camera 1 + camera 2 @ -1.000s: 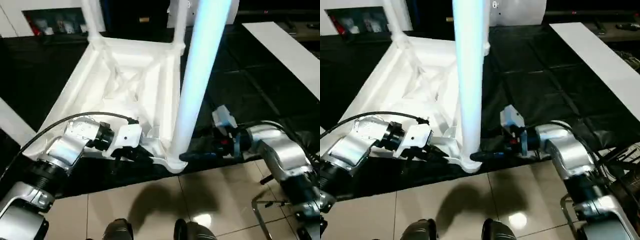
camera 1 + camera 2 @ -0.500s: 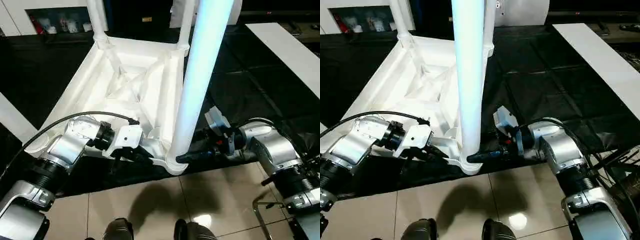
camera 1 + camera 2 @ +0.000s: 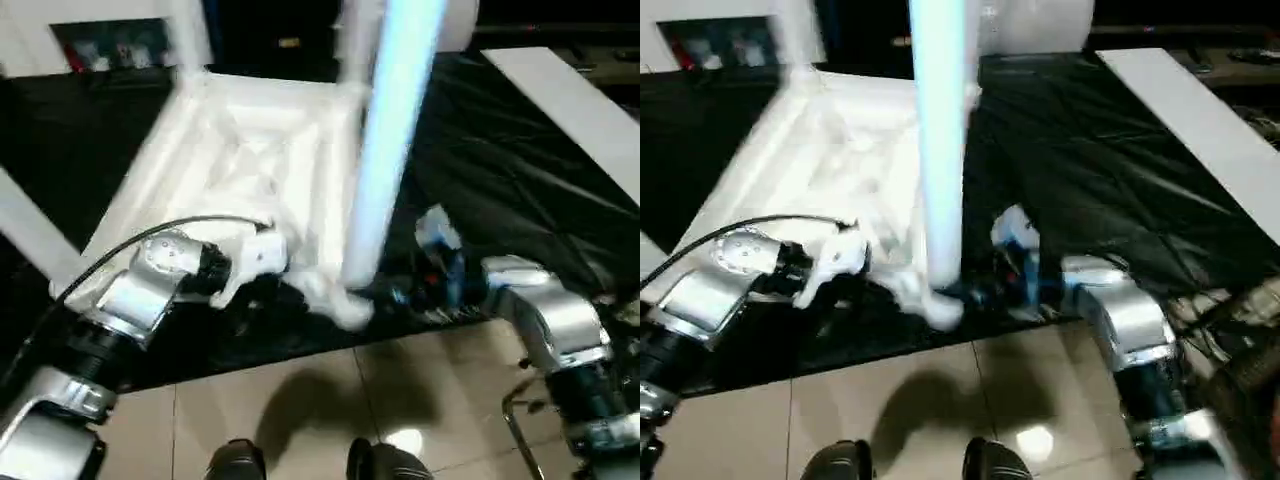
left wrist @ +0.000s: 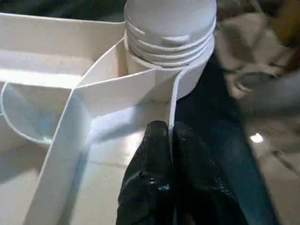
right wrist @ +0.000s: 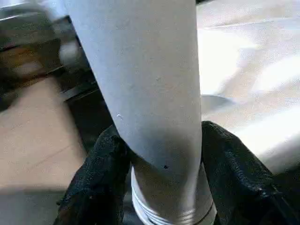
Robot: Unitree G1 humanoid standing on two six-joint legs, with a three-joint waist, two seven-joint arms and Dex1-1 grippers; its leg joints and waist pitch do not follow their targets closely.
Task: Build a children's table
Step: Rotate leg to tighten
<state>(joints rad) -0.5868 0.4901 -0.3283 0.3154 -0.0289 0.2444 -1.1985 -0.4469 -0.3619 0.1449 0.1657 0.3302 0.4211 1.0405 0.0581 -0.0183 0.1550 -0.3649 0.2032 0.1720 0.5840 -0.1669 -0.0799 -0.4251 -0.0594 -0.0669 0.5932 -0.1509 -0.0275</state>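
Children's table top (image 3: 250, 170) lies upside down on black sheeting (image 3: 500, 170) over a raised worktable, ribs up. One leg (image 3: 385, 150) stands upright in the near corner socket (image 4: 171, 33). Left pincer (image 4: 169, 136) is pinched closed on a thin rib wall just beside that socket. Right pincer (image 5: 161, 159) clasps the leg's lower end, one finger on each side.

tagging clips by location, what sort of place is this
Probably an indoor lab or demo room, not a home: glossy tiled floor, black sheet spread as a work mat under the upturned table, and shelves along the back wall.
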